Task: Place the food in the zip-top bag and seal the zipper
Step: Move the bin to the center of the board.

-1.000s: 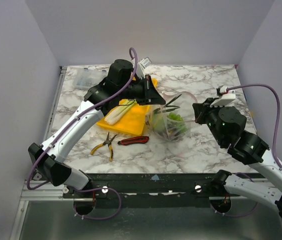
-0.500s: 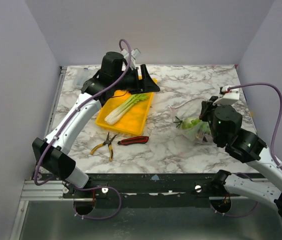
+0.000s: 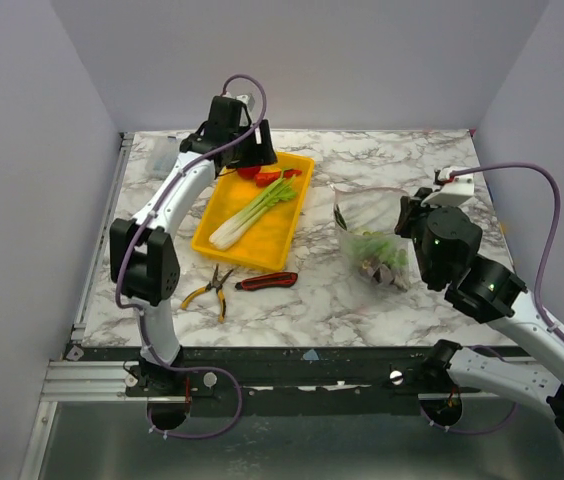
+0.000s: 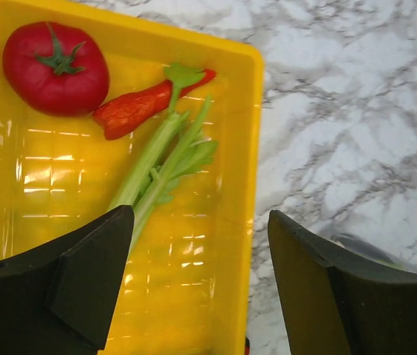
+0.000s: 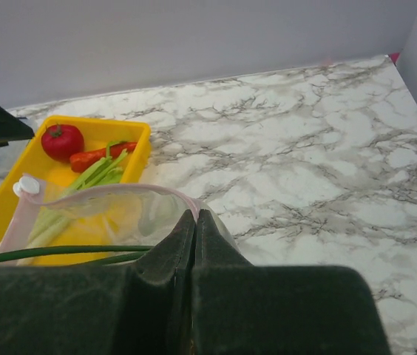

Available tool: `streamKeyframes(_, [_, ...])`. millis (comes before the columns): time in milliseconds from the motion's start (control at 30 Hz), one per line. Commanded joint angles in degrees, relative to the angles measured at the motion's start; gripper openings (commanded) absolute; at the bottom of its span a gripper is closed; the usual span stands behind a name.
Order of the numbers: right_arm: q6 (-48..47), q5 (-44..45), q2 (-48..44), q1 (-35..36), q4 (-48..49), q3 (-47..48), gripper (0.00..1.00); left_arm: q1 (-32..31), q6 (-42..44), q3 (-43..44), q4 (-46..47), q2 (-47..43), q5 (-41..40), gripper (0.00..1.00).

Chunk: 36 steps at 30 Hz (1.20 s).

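My left gripper (image 3: 255,158) (image 4: 201,285) hangs open over the far end of the yellow tray (image 3: 284,232) (image 4: 247,148), with nothing between its fingers. In the tray lie a red tomato (image 4: 55,68) (image 5: 62,140), an orange-red pepper (image 4: 148,105) and a white-green leek (image 3: 250,210) (image 4: 160,159). At the right, my right gripper (image 3: 403,213) (image 5: 196,216) is shut on the pink zipper (image 5: 120,190) rim of the zip-top bag (image 3: 367,250) (image 5: 105,218). The bag's mouth gapes open. Green food (image 3: 374,248) and long green stems (image 5: 46,254) sit inside it.
Yellow-handled pliers (image 3: 212,290) and a red-black utility knife (image 3: 267,281) lie on the marble top in front of the tray. A clear hard box (image 3: 167,155) stands at the back left. Walls close in the back and both sides.
My left gripper let go of the bag, opened, and swung back over the tray's far end. The right gripper stayed almost still, shut on the bag's rim.
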Motion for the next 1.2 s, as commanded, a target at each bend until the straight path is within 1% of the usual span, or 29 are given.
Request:
streamKeyframes(0, [-1.09,-0.04,-0.39,0.02,5.22,0.35,0.01,2.85,-4.7,2.79,-0.23,6.57,-3.65,0.74])
streamKeyframes(200, [-2.34,-0.13,1.69,0.08,5.89,1.47,0.01,6.36,-22.21,0.33,7.44,13.45,-2.3,0.72])
streamKeyframes(300, [-2.66,-0.1,2.75,0.08,5.55,1.99,0.0,6.28,-28.05,-0.23,10.92,15.14,-3.98,0.7])
streamKeyframes(400, [-2.77,-0.27,3.22,0.05,5.37,2.2,0.0,6.24,-34.86,-1.1,11.89,16.68,-4.6,0.68])
streamKeyframes(467, [-2.7,-0.22,3.24,0.05,5.44,2.21,0.0,6.04,-37.86,-3.05,14.36,17.11,-4.71,0.67])
streamKeyframes(500, [-2.76,-0.3,3.17,0.06,5.41,2.25,0.01,5.79,-38.8,-3.81,15.85,17.25,-4.96,0.66])
streamKeyframes(700, [-3.71,-0.49,3.18,0.07,5.77,2.28,0.0,5.15,-44.52,-4.65,16.7,19.21,-7.66,0.66])
streamKeyframes(800, [-3.97,-0.54,3.02,0.06,5.75,2.55,0.0,5.13,-47.98,-8.03,20.85,19.76,-7.42,0.66])
streamKeyframes(867, [-4.34,-0.49,3.08,0.07,5.76,2.79,0.0,4.91,-48.02,-8.07,21.61,20.27,-7.79,0.65])
streamKeyframes(1000, [-5.06,-0.22,2.85,0.06,5.97,2.86,0.0,4.05,-48.26,-8.47,23.16,20.04,-12.79,0.65])
streamKeyframes(1100, [-5.47,-0.24,3.05,0.07,6.1,3.19,0.0,3.65,-49.13,-5.39,20.08,21.22,-15.34,0.66])
streamKeyframes(1167, [-5.67,-0.34,3.2,0.07,6.19,3.72,0.0,3.6,-50.18,-5.67,20.88,21.37,-14.86,0.66])
